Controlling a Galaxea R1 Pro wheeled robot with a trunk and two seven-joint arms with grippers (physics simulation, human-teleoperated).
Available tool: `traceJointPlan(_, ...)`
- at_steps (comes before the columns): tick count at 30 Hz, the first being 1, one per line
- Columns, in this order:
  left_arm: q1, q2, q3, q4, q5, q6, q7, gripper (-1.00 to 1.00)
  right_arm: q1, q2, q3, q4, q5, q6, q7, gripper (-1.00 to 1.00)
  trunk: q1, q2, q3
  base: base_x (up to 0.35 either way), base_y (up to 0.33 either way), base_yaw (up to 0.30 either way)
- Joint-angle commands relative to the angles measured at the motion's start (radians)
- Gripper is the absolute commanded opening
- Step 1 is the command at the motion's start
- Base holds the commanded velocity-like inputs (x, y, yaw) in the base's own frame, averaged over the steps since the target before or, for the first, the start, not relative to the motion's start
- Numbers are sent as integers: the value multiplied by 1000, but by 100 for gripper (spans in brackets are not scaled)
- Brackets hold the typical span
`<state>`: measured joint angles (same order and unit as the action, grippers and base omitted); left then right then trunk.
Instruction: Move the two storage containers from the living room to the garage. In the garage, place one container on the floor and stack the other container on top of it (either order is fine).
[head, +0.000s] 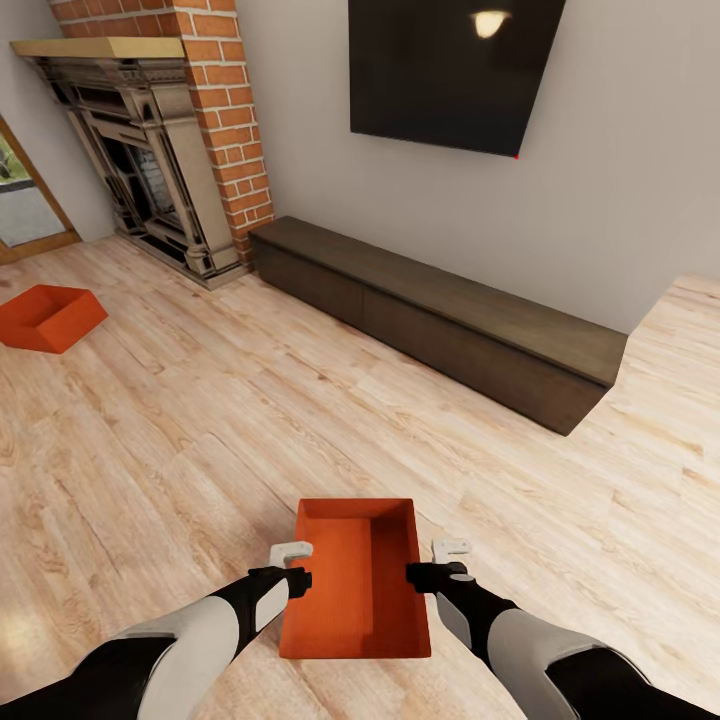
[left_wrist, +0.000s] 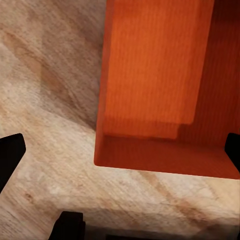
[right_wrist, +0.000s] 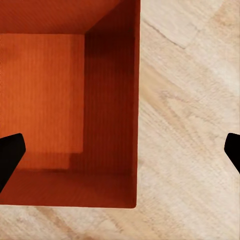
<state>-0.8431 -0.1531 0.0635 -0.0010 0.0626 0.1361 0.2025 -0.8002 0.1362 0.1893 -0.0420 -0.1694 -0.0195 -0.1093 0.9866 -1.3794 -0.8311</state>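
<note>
One orange-red storage container (head: 357, 580) sits on the light wood floor just in front of me, in the living room. My left gripper (head: 297, 566) is at its left long wall and my right gripper (head: 440, 562) at its right long wall. In the left wrist view the left gripper (left_wrist: 121, 152) is open, its dark fingertips (left_wrist: 10, 155) wide apart on either side of the container's wall (left_wrist: 150, 155). The right gripper (right_wrist: 121, 150) is also open, astride the container's opposite wall (right_wrist: 112, 125). The second container (head: 48, 317) lies on the floor far to the left.
A long, low dark wood cabinet (head: 440, 320) runs along the wall ahead under a black TV (head: 450, 70). A red-brick fireplace (head: 150, 150) stands at the back left beside a wood-framed glass door (head: 25, 200). Bare plank floor (head: 200, 430) lies between the containers.
</note>
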Motion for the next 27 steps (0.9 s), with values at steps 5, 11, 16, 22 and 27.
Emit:
traceJointPlan(5,-1,0,6,0,7,2,6,100,-1,0,9,1,-10,0,-1,100,19,-36,-16,0,0,0)
traceJointPlan(11,-1,1,6,-1,7,2,8,100,-1,0,9,1,-9,4,1,100,42,-78,-35,0,0,0)
traceJointPlan(16,-1,3,6,-1,6,2,9,100,-1,0,9,1,-9,5,2,100,61,-113,-51,0,0,0)
traceJointPlan(22,-1,16,2,-5,-7,2,9,100,-1,0,9,1,-8,6,3,100,84,-155,-70,0,0,0)
traceJointPlan(27,-1,20,-4,-21,-15,0,12,100,-1,0,8,1,-9,7,6,100,104,-190,-85,0,0,0)
